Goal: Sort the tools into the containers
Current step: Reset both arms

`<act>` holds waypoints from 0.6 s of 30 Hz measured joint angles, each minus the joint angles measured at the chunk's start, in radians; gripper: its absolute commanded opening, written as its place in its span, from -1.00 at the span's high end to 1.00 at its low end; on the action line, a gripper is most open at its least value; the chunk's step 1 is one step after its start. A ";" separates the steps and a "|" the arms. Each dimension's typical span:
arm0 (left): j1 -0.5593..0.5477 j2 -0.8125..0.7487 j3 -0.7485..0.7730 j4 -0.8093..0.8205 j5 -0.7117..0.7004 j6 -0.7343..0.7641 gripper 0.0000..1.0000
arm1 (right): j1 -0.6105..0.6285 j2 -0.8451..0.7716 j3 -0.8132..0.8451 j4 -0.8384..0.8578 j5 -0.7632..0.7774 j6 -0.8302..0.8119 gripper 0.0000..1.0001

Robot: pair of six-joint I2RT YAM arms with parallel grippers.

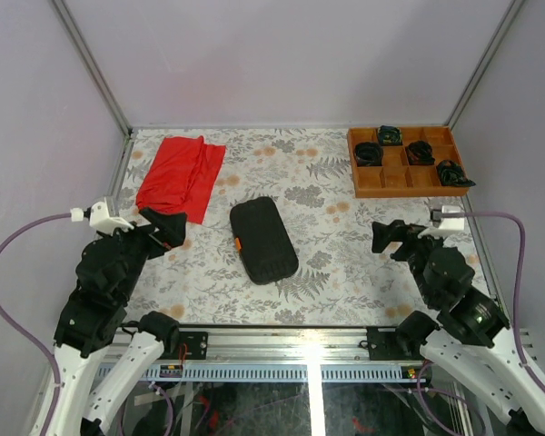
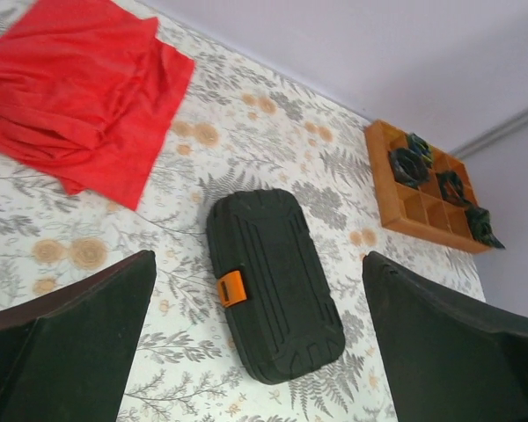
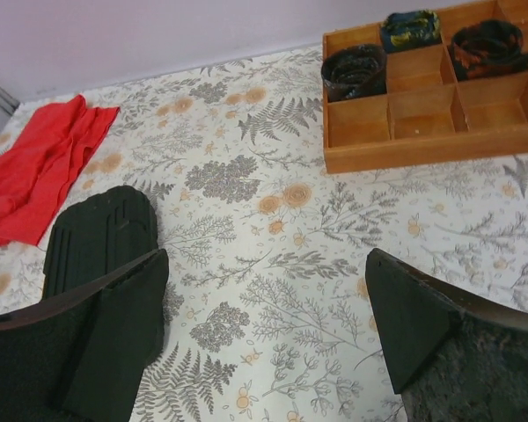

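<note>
The container, a black rectangular tool case (image 1: 263, 241), lies shut in the middle of the floral table, its small orange latch (image 1: 239, 243) on the left long side. In the left wrist view the case (image 2: 277, 281) lies slantwise below and between the fingers; the right wrist view shows much of it at the left, partly hidden by a finger. No tools are in view. My left gripper (image 1: 164, 229) hovers open and empty left of the case. Right of the case, my right gripper (image 1: 391, 238) hangs open over bare table, nothing between its fingers.
A crumpled red cloth (image 1: 180, 175) lies at the back left. An orange-brown wooden compartment tray (image 1: 401, 179) sits at the back right, with black coiled bundles (image 1: 368, 153) in some of its cells. Grey walls close in the table on three sides.
</note>
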 measured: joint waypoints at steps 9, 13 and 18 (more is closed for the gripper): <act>0.000 -0.037 -0.024 -0.057 -0.175 0.000 -0.99 | 0.000 -0.184 -0.145 -0.101 0.108 0.162 -0.99; 0.000 -0.037 -0.037 -0.061 -0.211 -0.002 -0.99 | 0.000 -0.217 -0.149 -0.134 0.155 0.199 -0.98; 0.000 -0.037 -0.045 -0.069 -0.234 -0.007 -0.99 | 0.000 -0.238 -0.157 -0.160 0.192 0.229 -0.99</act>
